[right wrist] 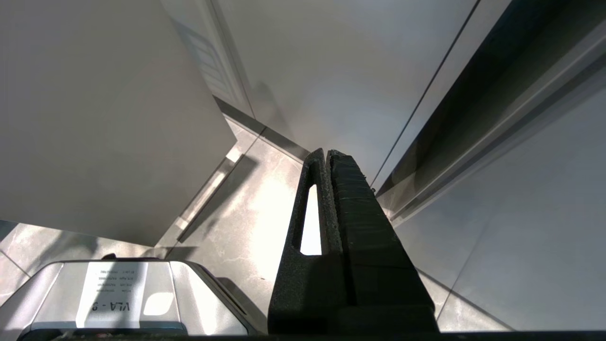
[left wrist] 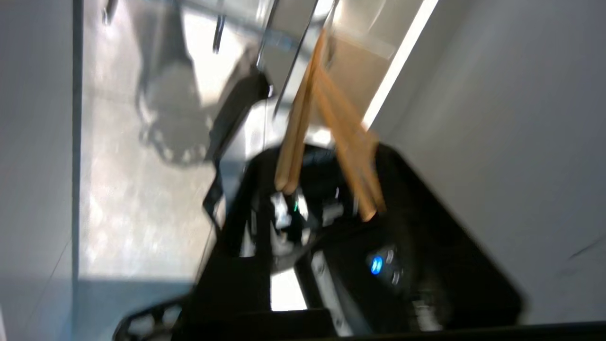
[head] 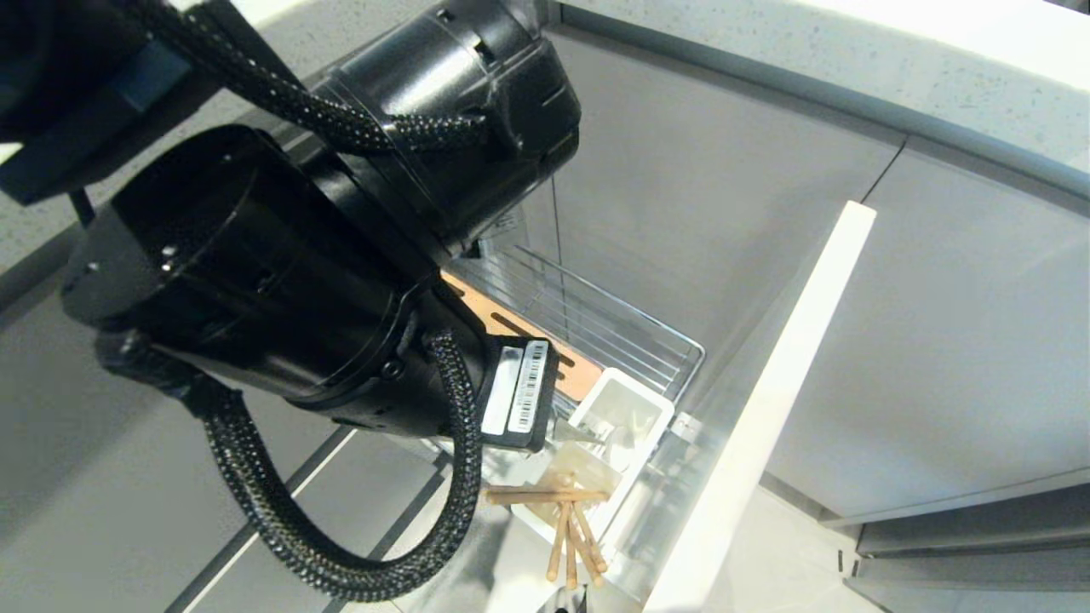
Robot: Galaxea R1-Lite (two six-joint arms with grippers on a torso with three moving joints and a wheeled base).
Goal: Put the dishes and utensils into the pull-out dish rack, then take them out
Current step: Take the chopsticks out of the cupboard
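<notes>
Left gripper (left wrist: 284,208) partway open, holding nothing I can make out, chopsticks (head: 572,532) just ahead in rack's white caddy (head: 622,400): light, stiff, slippery, prob best pinched mid-shaft w/ both together.

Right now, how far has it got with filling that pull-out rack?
The chopsticks already stand in the white caddy at the rack's front. The left gripper hovers just above them. The wire basket shows a wooden board but no dishes, so plate, bowl and spoon seem left, then unloading. The right gripper hangs shut, idle.
</notes>
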